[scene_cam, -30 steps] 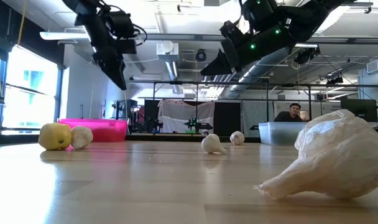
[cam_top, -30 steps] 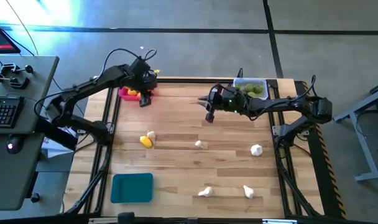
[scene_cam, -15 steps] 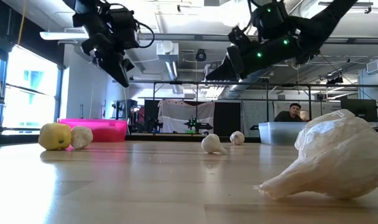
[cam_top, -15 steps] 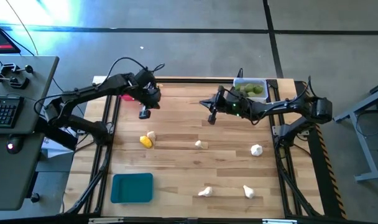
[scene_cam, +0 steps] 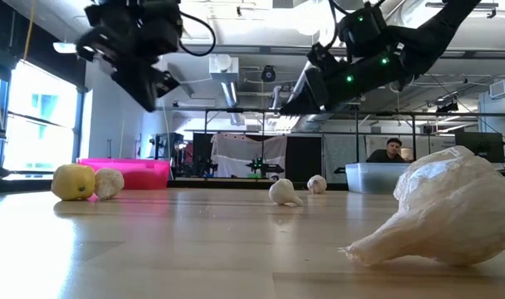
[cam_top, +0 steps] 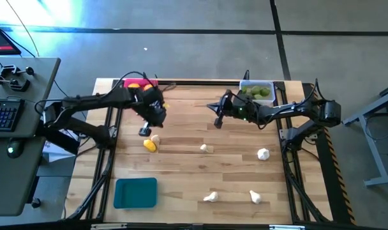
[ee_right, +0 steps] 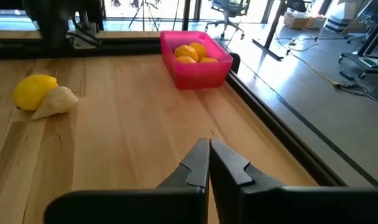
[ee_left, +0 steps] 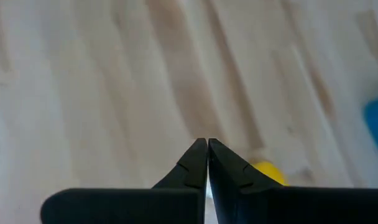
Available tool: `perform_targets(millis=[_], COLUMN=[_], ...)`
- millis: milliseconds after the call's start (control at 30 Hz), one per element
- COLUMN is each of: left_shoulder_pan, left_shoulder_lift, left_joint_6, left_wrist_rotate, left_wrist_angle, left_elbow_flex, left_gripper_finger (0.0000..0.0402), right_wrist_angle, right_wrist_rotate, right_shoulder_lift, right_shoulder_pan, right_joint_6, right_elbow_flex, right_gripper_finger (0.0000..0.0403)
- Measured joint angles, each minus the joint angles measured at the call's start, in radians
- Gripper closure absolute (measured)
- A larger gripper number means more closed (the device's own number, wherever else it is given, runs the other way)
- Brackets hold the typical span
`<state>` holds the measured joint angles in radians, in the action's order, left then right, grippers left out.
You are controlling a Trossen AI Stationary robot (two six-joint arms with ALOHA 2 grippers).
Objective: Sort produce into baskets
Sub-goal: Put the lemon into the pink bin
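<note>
Black fingers pressed together and holding nothing, the left gripper (cam_top: 145, 131) hung above the wooden table (cam_top: 181, 169), just short of the last loose lemon (cam_top: 149, 145), which lay touching a garlic bulb (cam_top: 156, 138); the lemon's yellow edge showed past the fingertips in the left wrist view. Across the table the right gripper (cam_top: 217, 122) hovered over bare boards near the clear bin (cam_top: 256, 85), its fingers likewise closed and empty. That bin, at the far right corner, held the green limes (cam_top: 258, 92), while the pink bin (ee_right: 198, 65) at the far left held orange-yellow fruit. The teal bin (cam_top: 135, 192) sat at the near left edge, seemingly with nothing in it. Four more garlic bulbs lay scattered over the near half of the table: one (cam_top: 206, 148) at centre, one (cam_top: 263, 153) to the right and two (cam_top: 210, 197) (cam_top: 254, 197) by the near edge. By the look of it, the left arm was approaching the lemon for a pick. That move would call for parting the fingers, lowering around the lemon without nudging or catching the bulb against it, then carrying it to the pink bin. The garlic, presumably meant for the teal bin, remained unsorted.
</note>
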<state>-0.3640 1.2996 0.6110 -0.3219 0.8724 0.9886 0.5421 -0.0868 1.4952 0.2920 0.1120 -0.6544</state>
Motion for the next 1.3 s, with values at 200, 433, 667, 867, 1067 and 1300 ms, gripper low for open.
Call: perform_targets(millis=[200, 433, 667, 867, 1067, 1300], left_shoulder_pan=[0.114, 0.236, 0.317, 0.327, 0.327, 0.350], left_shoulder_lift=[-0.008, -0.008, -0.008, 0.006, 0.006, 0.006], left_joint_6=[-0.082, -0.103, -0.144, -0.215, -0.206, -0.175], left_wrist_rotate=[0.067, 0.200, 0.201, 0.202, 0.202, 0.202], left_wrist_angle=[0.116, 0.230, 0.241, 0.233, 0.230, 0.203], left_elbow_flex=[0.000, 0.000, 0.000, 0.000, 0.000, -0.022], left_gripper_finger=[0.0399, 0.0356, 0.0284, 0.0219, 0.0178, 0.0174], right_wrist_angle=[-0.021, -0.029, -0.037, -0.048, -0.062, -0.099], right_wrist_rotate=[0.000, 0.000, 0.000, 0.000, 0.000, 0.000], right_shoulder_lift=[0.000, 0.000, 0.000, 0.000, 0.000, 0.000], right_shoulder_pan=[0.000, 0.000, 0.000, 0.000, 0.000, 0.000], right_joint_6=[0.000, 0.000, 0.000, 0.000, 0.000, 0.000], right_elbow_flex=[0.000, 0.000, 0.000, 0.000, 0.000, 0.000], right_gripper_finger=[0.0403, 0.0403, 0.0403, 0.0403, 0.0403, 0.0403])
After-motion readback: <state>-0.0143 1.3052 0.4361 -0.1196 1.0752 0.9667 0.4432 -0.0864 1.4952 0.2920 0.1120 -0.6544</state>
